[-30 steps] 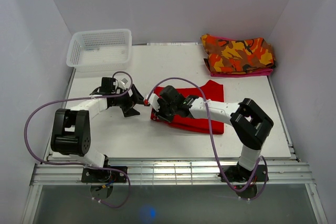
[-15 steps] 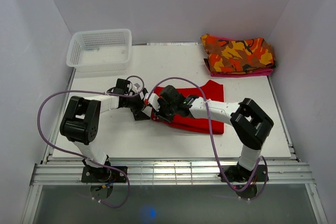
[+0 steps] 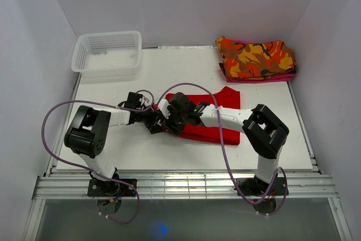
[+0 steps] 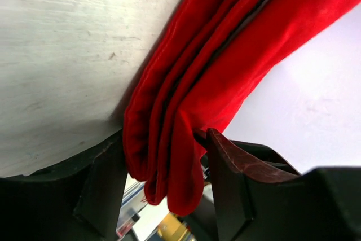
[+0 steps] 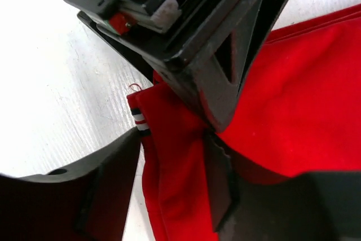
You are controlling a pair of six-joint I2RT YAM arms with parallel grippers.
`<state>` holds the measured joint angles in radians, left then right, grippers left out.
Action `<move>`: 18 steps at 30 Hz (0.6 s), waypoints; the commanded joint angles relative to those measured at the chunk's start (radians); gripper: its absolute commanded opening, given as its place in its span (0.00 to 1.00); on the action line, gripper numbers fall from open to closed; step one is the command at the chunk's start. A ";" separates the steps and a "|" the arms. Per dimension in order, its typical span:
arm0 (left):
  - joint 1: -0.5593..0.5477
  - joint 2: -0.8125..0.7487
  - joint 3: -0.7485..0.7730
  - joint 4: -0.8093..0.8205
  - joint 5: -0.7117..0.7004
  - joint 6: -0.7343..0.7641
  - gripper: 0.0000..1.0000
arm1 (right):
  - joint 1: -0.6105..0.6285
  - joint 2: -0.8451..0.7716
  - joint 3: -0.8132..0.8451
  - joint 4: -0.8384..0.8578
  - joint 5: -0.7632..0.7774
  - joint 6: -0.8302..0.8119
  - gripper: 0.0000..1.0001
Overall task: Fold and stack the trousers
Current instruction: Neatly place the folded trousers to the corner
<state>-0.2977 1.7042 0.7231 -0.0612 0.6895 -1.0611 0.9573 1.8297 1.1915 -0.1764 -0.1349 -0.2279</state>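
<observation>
The red trousers (image 3: 217, 118) lie folded in the middle of the table. Both grippers meet at the left edge of the fold. My left gripper (image 3: 154, 121) comes in from the left; in the left wrist view (image 4: 166, 162) its jaws are closing around a bunched stack of red layers (image 4: 225, 55). My right gripper (image 3: 170, 118) comes in from the right; in the right wrist view (image 5: 172, 156) its jaws are opening around the same red edge (image 5: 304, 100), next to a small striped tag (image 5: 138, 121). The left gripper's black finger (image 5: 225, 55) lies just ahead of it.
A white mesh basket (image 3: 107, 53) stands at the back left. A folded orange-red-yellow camouflage garment (image 3: 255, 57) lies on a pink cloth (image 3: 259, 78) at the back right. Purple cables loop over both arms.
My left gripper moved right across the table to the trousers' left edge and is closing on it. My right gripper began to open there, barely moving.
</observation>
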 commanded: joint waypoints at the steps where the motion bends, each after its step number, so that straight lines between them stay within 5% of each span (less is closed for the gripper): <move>1: -0.012 -0.046 -0.024 0.017 -0.065 -0.074 0.64 | -0.008 -0.029 0.057 0.020 0.031 0.052 0.56; 10: -0.027 0.009 -0.016 0.101 -0.073 -0.100 0.58 | -0.158 -0.397 -0.108 -0.166 -0.035 0.209 0.82; 18: -0.046 0.012 -0.005 0.069 -0.094 -0.074 0.49 | -0.547 -0.592 -0.332 -0.319 -0.166 0.364 0.91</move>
<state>-0.3347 1.7145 0.7086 0.0147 0.6212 -1.1488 0.5163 1.2442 0.9432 -0.3618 -0.2237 0.0433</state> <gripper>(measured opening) 0.501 0.898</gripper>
